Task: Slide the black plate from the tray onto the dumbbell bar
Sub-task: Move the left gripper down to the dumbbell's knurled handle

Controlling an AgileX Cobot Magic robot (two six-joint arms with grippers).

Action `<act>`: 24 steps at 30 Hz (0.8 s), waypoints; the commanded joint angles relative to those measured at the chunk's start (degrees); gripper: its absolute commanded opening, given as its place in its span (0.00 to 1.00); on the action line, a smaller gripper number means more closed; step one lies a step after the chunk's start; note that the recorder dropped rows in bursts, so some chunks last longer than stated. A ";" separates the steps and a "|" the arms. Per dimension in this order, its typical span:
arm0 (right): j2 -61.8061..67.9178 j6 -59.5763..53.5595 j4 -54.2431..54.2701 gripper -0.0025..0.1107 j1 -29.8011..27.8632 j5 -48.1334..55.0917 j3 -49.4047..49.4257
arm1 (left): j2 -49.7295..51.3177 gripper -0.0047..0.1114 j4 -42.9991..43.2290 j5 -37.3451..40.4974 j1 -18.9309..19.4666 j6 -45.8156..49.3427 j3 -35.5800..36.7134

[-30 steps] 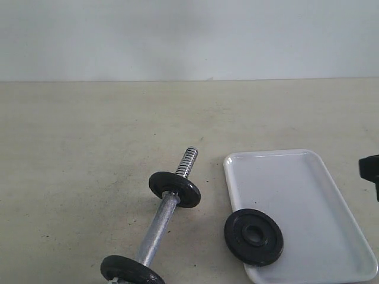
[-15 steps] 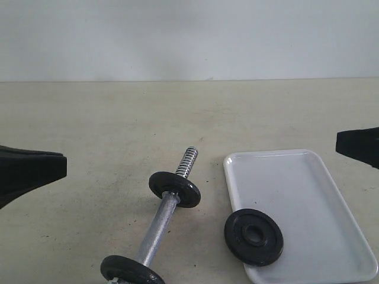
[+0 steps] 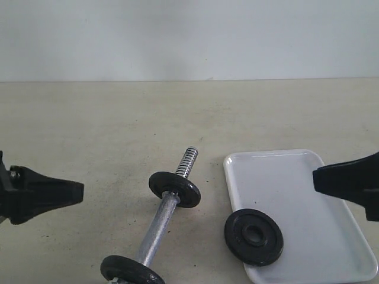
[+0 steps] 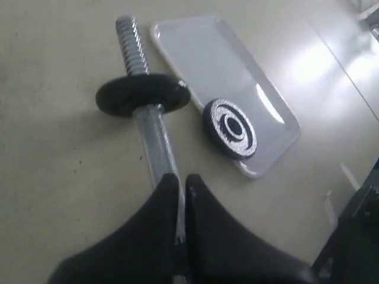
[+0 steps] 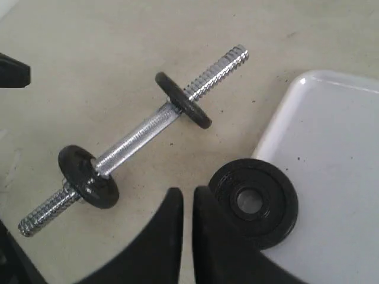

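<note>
Pale beige tabletop, blank wall behind.

Exterior view: black plate lies flat, straddling the rim at the near-left corner of the tray, partly hanging over the table. Dumbbell bar runs diagonally; its free threaded end points away, toward the tray's far-left corner. Two discs are already mounted on it. Left gripper hovers well left of the bar. Right gripper hangs over the tray and is the nearer to the plate.

Left wrist view: fingers pressed together, holding nothing, tips over the bar's knurled shaft. Plate sits to the right of the bar, at the tray's edge.

Right wrist view: fingers likewise together and empty. Plate lies just beside the tips, hole up.

Judgement: the right arm suits the pickup, and its jaws must part first. The plate's hole then has to line up with the bar's diagonal axis at the threaded end.
</note>
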 commanded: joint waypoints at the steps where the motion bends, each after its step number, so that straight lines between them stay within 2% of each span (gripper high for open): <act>1: 4.08 -3.08 -1.40 0.05 -0.06 3.25 -0.27 | 8.51 0.08 1.23 -0.32 -3.86 -2.63 -1.58; 3: 6.39 -3.99 -1.62 0.04 0.06 4.11 -0.27 | 12.64 0.08 1.23 -2.55 -8.30 -3.26 -3.39; 6: 8.20 -5.16 -2.07 0.02 0.06 5.76 -0.27 | 16.20 0.08 1.12 -11.04 -16.48 -6.68 -7.84; 9: 8.30 -5.16 -2.95 0.02 0.06 5.64 -0.27 | 17.86 0.08 1.36 -17.77 -22.74 -10.64 -11.82; 10: 8.30 -5.16 -3.57 0.02 0.06 5.42 -0.27 | 18.79 0.08 2.76 -22.32 -25.59 -12.96 -13.45; 13: 8.30 -4.21 -4.73 0.02 0.06 4.65 -0.27 | 20.44 0.08 5.45 -27.15 -28.88 -18.01 -15.47; 18: 8.30 -0.32 -8.60 0.02 0.06 1.46 -0.27 | 24.45 0.08 11.56 -30.49 -32.99 -24.98 -17.53; 24: 8.30 1.47 -10.11 0.02 0.06 0.05 -0.27 | 28.82 0.08 14.58 -36.06 -36.21 -27.37 -18.02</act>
